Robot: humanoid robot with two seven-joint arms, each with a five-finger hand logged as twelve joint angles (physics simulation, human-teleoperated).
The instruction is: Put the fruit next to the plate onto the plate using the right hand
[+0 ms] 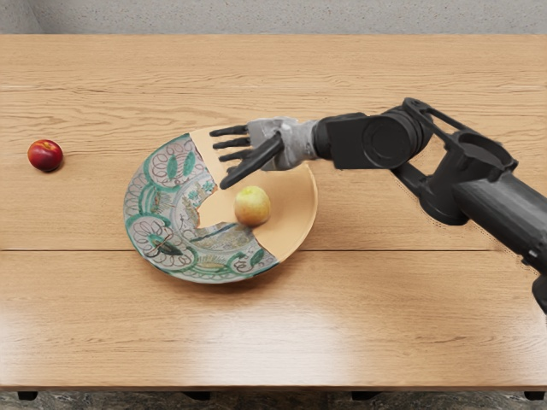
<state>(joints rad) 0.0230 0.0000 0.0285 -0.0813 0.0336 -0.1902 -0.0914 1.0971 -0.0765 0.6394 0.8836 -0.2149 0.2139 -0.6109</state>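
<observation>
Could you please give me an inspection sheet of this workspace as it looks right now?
Surface: wooden table, seen at a slant from above.
Job's things: patterned plate, green and white on one part and plain orange on the other; the yellow-green fruit lies on the orange part.
Clutter: red fruit on the table near the left edge, well apart from the plate.
Grippers: right hand over the plate's far side, fingers spread, holding nothing, apart from the yellow-green fruit; left hand not in view.
Cables: nothing seen.
Surroundings: grey ground beyond the table's far edge.
</observation>
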